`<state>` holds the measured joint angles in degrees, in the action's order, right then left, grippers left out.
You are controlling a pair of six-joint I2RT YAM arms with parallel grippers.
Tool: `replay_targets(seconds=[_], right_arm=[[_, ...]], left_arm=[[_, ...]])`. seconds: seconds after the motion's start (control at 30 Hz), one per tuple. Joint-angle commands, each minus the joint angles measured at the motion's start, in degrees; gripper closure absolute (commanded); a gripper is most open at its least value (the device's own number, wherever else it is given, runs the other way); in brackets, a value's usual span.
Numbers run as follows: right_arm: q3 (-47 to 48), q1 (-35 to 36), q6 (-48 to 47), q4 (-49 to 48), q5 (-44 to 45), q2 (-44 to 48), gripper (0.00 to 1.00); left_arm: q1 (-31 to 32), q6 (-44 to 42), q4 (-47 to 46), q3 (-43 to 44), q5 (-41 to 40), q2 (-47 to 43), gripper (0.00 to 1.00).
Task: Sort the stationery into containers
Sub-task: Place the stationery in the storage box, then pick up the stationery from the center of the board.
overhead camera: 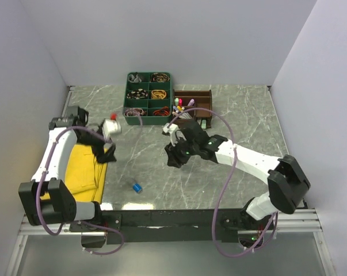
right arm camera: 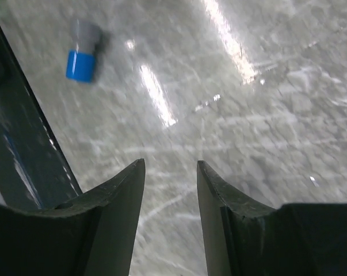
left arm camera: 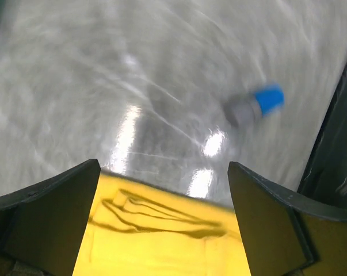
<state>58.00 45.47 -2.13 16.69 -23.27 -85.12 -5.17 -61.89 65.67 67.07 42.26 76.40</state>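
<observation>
From above we see the whole table (overhead camera: 248,115). The brown box (overhead camera: 203,98) sits at the back, right beside a green tray (overhead camera: 127,95). Some pens (overhead camera: 182,106) stand in the left part of the brown box. Only this view shows the box, the tray and the pens. A small blue cap (overhead camera: 137,187) lies alone near the front of the table, between the two arms and well apart from the box. A yellow cloth (overhead camera: 81,169) lies at the left.

The left tool (left arm camera: 163,167) is spread wide and holds nothing. Its own camera shows this best. The yellow cloth is under it, and the blue cap lies on the table beyond, to the right. That picture is blurry, so the cap looks smeared. A grey part joins the blue part.

The right tool (right arm camera: 170,164) hangs over bare table near the middle. Its own camera shows a narrow gap between its fingers. Only table shows in the gap, so it holds nothing. The blue cap lies in the top left corner of that picture, near a dark rail (right arm camera: 18,132).

From above, both tools look dark and small, and we cannot see their fingers well. The things in the green tray are too small to name. The right arm hides part of the front of the brown box.
</observation>
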Motion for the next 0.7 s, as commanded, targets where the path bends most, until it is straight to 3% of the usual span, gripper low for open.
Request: replay_targets(seconds=[0.0,0.17,0.37,0.67], right_arm=[[-3.23,-0.47,-10.06,1.33,-0.64,5.66,0.51],[-6.49,-0.65,-12.19,1.5,0.68,11.81,0.5],[-10.01,-1.79,-14.82,2.03,-0.37,16.65,0.49],[-8.25,-3.11,-17.99,2.82,0.06,16.39,0.5]], left_arm=[[0.5,-52.25,12.64,-10.08,5.63,-4.07,0.0],[4.9,-57.82,11.25,-14.24,8.62,-0.2,0.01],[13.42,-53.16,-2.9,-21.71,5.03,-3.89,0.05],[18.53,-50.44,-5.55,-22.42,0.82,0.94,0.16]])
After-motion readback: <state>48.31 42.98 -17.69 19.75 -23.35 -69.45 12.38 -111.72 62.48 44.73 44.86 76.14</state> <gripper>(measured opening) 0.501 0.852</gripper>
